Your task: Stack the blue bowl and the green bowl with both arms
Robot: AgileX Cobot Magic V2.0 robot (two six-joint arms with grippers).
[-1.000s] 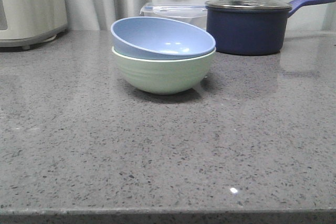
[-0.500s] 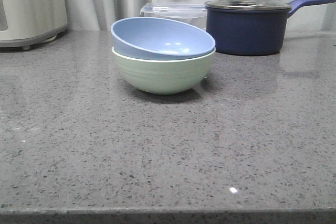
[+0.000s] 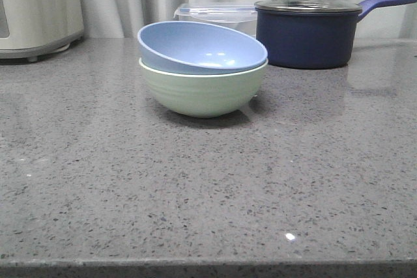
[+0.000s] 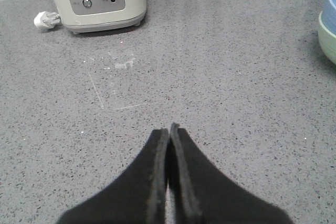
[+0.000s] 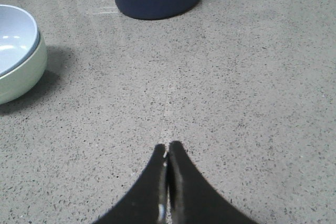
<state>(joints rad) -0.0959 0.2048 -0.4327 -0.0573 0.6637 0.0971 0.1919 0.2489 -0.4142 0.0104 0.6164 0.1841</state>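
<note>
Blue bowl [image 3: 199,47] nested in green bowl [image 3: 203,89], centre of the front view, slightly above middle, on the speckled grey countertop [image 3: 208,187]. Blue bowl tilted, rim higher at left, opening facing up and toward the camera; green bowl upright. Round, so no long axis. Left gripper [image 4: 169,129] with fingers pressed together, holding nothing, well apart from the bowls. Right gripper [image 5: 167,147] likewise closed and empty. Navy lidded saucepan [image 3: 306,30] upper right, handle pointing right; cream toaster [image 3: 39,8] upper left; clear lidded container [image 3: 218,14] behind the bowls.

The front view looks low across the counter [image 3: 195,193] from its near edge; both wrist views look down close, sharing the bowls [image 3: 203,69].
</note>
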